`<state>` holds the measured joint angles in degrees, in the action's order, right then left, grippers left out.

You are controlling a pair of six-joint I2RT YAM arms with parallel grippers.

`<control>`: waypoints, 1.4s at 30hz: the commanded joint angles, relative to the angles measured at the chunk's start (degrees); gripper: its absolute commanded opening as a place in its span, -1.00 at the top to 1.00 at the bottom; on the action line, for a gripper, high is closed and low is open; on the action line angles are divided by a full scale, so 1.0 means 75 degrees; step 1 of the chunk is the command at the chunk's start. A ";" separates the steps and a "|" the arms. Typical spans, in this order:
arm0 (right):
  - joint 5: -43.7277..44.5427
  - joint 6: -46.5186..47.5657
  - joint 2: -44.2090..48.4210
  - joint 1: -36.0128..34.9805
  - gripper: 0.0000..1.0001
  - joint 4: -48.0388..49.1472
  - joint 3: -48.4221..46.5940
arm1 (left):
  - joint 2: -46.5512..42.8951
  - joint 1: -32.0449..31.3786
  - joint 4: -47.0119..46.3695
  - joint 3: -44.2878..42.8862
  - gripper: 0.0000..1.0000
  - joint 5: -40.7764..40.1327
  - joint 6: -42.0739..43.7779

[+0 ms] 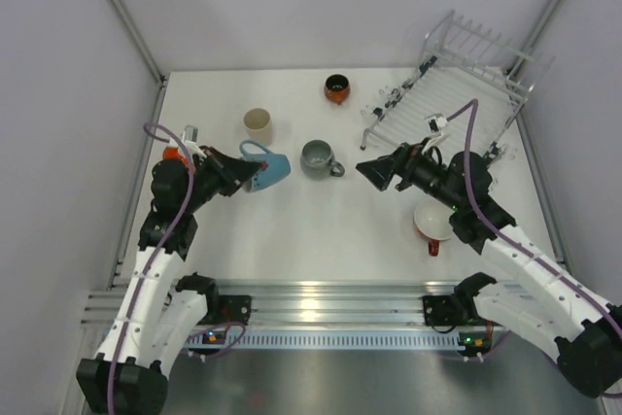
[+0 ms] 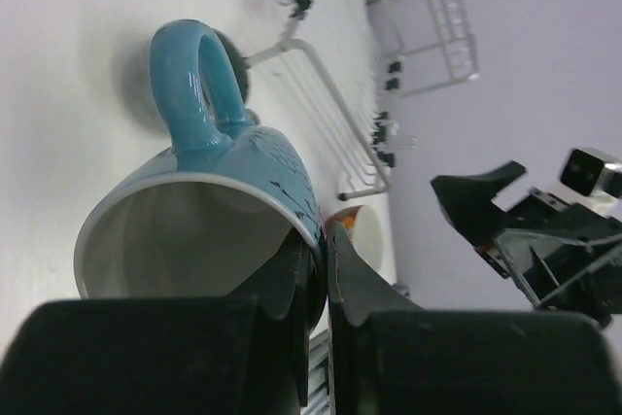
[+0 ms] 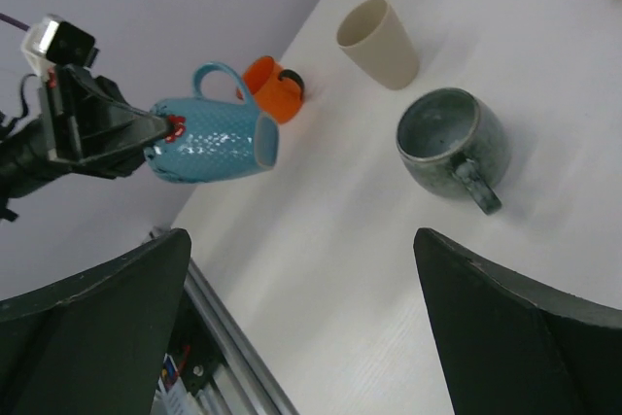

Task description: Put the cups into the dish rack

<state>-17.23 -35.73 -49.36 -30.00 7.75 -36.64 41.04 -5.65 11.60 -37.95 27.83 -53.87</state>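
Your left arm comes up from the lower left of the overhead view, elbow bent, wrist aimed right toward mid-frame. The left gripper point(image 1: 240, 170) is pinched tight on the rim of the light blue mug point(image 1: 269, 170), one finger inside and one outside. The mug is tipped on its side, mouth toward the gripper.

Your right arm reaches in from the lower right. The right gripper point(image 1: 373, 170) points left with its jaws spread wide and nothing in them.

The grey mug point(image 1: 319, 157) sits on the table between the two grippers. The dish rack point(image 1: 447, 94) is in the upper right.
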 commanded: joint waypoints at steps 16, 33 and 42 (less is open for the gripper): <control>-0.0913 -0.2092 -0.1960 -0.0945 -0.99 0.5189 -0.0176 | -0.0620 0.0015 -0.7674 0.1451 1.00 0.0965 -0.3001; -0.0914 -0.3287 -0.4304 -0.1390 -0.99 0.7569 -0.1571 | 0.0165 -0.0172 -0.9304 0.1522 1.00 0.0953 -0.3705; -0.0632 -0.3393 -0.5030 -0.2058 -0.99 0.7744 -0.2297 | 0.0376 -0.0395 -0.9748 0.1580 1.00 0.1000 -0.3669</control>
<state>-22.98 -61.01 -85.93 -43.35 60.29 -50.52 43.75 -8.03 -50.63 -25.17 35.73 -80.71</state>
